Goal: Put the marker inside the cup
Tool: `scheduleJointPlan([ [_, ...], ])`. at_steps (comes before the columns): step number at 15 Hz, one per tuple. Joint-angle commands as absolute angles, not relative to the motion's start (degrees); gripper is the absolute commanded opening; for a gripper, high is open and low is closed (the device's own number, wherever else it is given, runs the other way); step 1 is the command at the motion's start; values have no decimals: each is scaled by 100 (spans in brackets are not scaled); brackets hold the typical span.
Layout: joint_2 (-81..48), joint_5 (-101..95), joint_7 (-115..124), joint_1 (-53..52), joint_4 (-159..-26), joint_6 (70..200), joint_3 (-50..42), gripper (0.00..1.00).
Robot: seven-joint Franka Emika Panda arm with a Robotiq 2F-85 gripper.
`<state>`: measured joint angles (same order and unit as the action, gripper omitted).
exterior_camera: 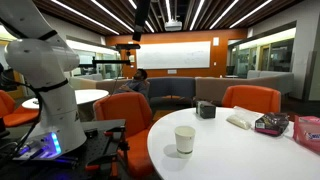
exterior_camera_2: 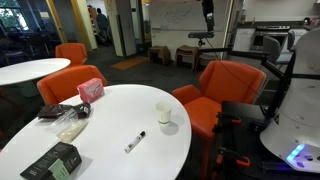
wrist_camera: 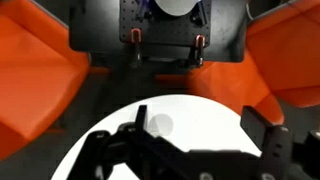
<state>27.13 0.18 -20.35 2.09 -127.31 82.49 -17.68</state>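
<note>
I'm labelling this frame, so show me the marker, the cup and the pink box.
marker (exterior_camera_2: pixel 135 141): in an exterior view, middle of its barrel.
cup (exterior_camera_2: pixel 164 117): in an exterior view, its side wall.
pink box (exterior_camera_2: pixel 91 90): in an exterior view, its front face.

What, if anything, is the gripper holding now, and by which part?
Nothing. The jaws of the gripper stand open and empty; the marker lies on the table.

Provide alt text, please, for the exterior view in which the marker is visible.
A white marker with a black cap lies on a round white table, a little apart from an upright off-white paper cup. Orange chairs stand around the table, and a pink box sits near its far edge.
</note>
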Motion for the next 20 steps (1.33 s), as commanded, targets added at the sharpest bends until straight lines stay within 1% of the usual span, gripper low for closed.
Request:
scheduleJointPlan([
  [1,2683,66,-2100,381,-12718,8238,-1632,100],
  [5,2646,-74,-2303,313,-12704,8372,-1559,100],
  [8,2500,-369,-2802,129,-12703,8868,-1329,100],
  [20,1000,-1252,-4013,-709,-12988,10851,-22,100],
])
